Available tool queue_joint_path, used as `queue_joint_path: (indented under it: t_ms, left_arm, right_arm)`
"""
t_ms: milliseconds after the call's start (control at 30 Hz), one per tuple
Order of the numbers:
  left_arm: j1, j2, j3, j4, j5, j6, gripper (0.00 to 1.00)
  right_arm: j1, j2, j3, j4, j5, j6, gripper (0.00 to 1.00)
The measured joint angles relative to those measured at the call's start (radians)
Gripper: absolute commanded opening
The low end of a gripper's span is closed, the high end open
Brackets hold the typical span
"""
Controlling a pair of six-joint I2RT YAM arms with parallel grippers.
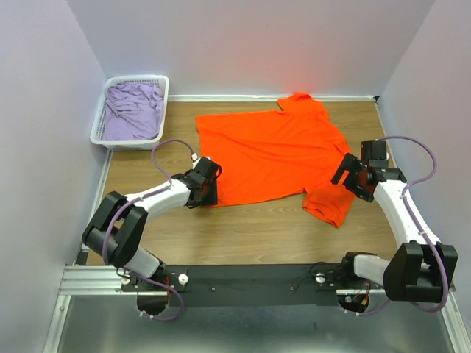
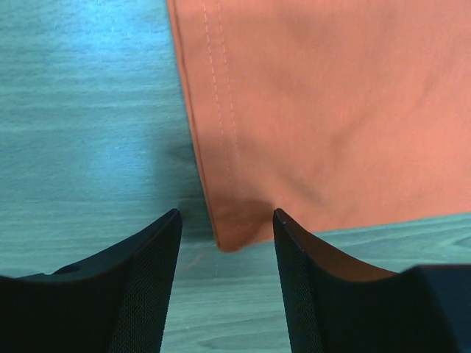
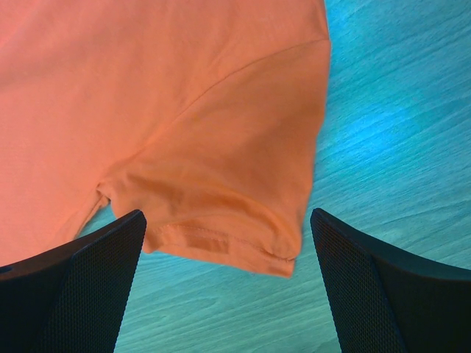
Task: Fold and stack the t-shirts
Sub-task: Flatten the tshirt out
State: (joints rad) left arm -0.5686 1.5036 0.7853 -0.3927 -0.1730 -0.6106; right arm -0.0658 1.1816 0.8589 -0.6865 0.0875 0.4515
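Orange t-shirt (image 1: 272, 154) lies spread flat on the wooden table (image 1: 250, 228), turned sideways so that its bottom hem runs along the left and one short sleeve (image 1: 327, 202) points toward the near edge on the right. The cloth is mostly smooth, with only faint creases. The lilac t-shirt (image 1: 132, 110) sits crumpled in the white lattice basket (image 1: 140, 79) at the far left corner of the table, well apart from the orange one. The left gripper (image 1: 210, 197) is low at the near left corner of the orange shirt. In the left wrist view its two dark fingers (image 2: 147, 272) stand apart, and the stitched hem corner (image 2: 232, 224) lies in the gap between them, with nothing clamped; the finger on the right side of that view reaches the cloth's lower edge, though I cannot tell whether it touches it. The right gripper (image 1: 346, 176) is just beside the shirt's right edge, above the near sleeve. In the right wrist view its jaws are spread wide, and the sleeve's cuff (image 3: 221, 246) lies on the table between the fingers (image 3: 81, 287), held by neither. Both arms reach in from their bases at the near edge of the table.
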Motion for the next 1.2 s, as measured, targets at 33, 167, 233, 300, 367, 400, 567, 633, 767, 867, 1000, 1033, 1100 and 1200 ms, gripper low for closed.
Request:
queue_joint_path:
  t_ms: [33,167,233,300,367,400,567,633,767,867,1000,1033,1100,1200]
  left_arm:
    - [-0.003,0.003,0.001,0.004,-0.003,0.000,0.58]
    - [-0.013,0.014,0.004,0.022,-0.021,-0.001,0.45]
    - [-0.018,0.014,0.001,0.030,-0.024,-0.003,0.44]
    - [-0.023,0.011,-0.003,0.035,-0.030,-0.005,0.46]
    - [-0.023,0.009,-0.005,0.036,-0.029,-0.006,0.52]
    - [-0.023,0.008,-0.005,0.037,-0.029,-0.008,0.56]
    - [-0.032,0.000,-0.007,0.022,-0.029,-0.012,0.57]
    - [-0.034,-0.002,-0.007,0.013,-0.029,-0.012,0.55]
    - [-0.038,-0.002,-0.007,0.000,-0.035,-0.011,0.54]
    - [-0.047,0.004,-0.002,-0.006,-0.048,-0.011,0.53]
    - [-0.059,0.025,0.018,-0.028,-0.067,-0.009,0.52]
    - [-0.063,0.030,0.024,-0.034,-0.071,-0.009,0.50]
    - [-0.072,0.040,0.032,-0.040,-0.076,-0.011,0.48]
    - [-0.084,0.047,0.039,-0.040,-0.076,-0.012,0.41]
  right_arm:
    - [0.000,0.000,-0.002,0.000,0.000,0.000,1.00]
    - [0.000,0.000,-0.002,-0.004,0.000,0.000,1.00]
    - [0.000,0.000,-0.002,-0.004,0.000,0.000,1.00]
    - [0.000,0.000,-0.002,-0.004,0.000,0.000,1.00]
    - [0.000,0.000,-0.002,-0.005,0.000,0.000,1.00]
    - [0.000,0.000,-0.002,-0.005,0.000,0.000,1.00]
    - [0.000,0.000,-0.002,-0.005,0.000,0.000,1.00]
    - [0.000,0.000,-0.002,-0.005,0.000,0.001,1.00]
    - [0.000,0.000,-0.002,-0.008,0.000,0.005,1.00]
    - [0.000,0.000,-0.002,-0.011,0.000,0.012,1.00]
    - [0.000,0.000,-0.002,-0.011,0.000,0.019,1.00]
    - [0.000,0.000,-0.002,-0.012,0.000,0.020,1.00]
    - [0.000,0.000,-0.002,-0.012,0.000,0.020,1.00]
    - [0.000,0.000,-0.002,-0.013,0.000,0.022,1.00]
